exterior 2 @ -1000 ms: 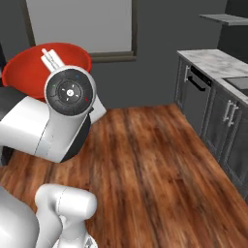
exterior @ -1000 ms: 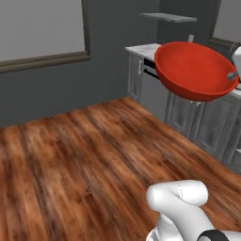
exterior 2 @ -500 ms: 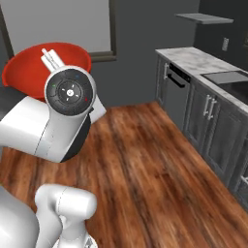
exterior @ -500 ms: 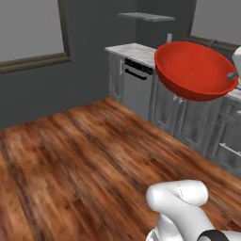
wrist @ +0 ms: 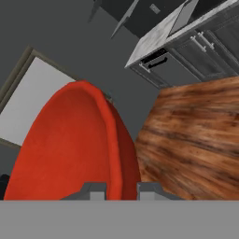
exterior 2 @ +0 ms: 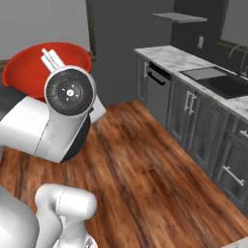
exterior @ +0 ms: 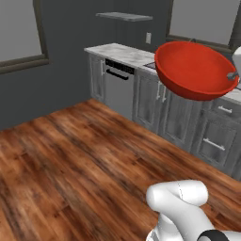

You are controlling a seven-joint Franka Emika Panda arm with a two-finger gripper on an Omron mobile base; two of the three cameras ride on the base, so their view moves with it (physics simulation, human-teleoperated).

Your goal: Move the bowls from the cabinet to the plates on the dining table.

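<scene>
The glossy red bowl [exterior: 195, 70] hangs tilted in the air, high over the wooden floor. My gripper [wrist: 120, 190] is shut on its rim, one fingertip inside the bowl [wrist: 70, 144] and one outside. From the right base the bowl [exterior 2: 24, 77] shows behind my white hand, at the upper left. In the left base view the gripper [exterior: 232, 75] meets the bowl's right edge. The cabinet, the plates and the dining table are out of view.
A marble counter [exterior: 123, 52] over low grey cabinets with a dishwasher [exterior: 117, 87] runs along the far wall. A dark sink [exterior 2: 227, 85] is set in that counter. Wooden floor [exterior: 70, 164] lies open in front of me. A window [exterior: 19, 33] is on the left wall.
The whole picture has shifted as the base turns: the counter and low cabinets slide left. The red bowl stays held in the same place relative to the arm.
</scene>
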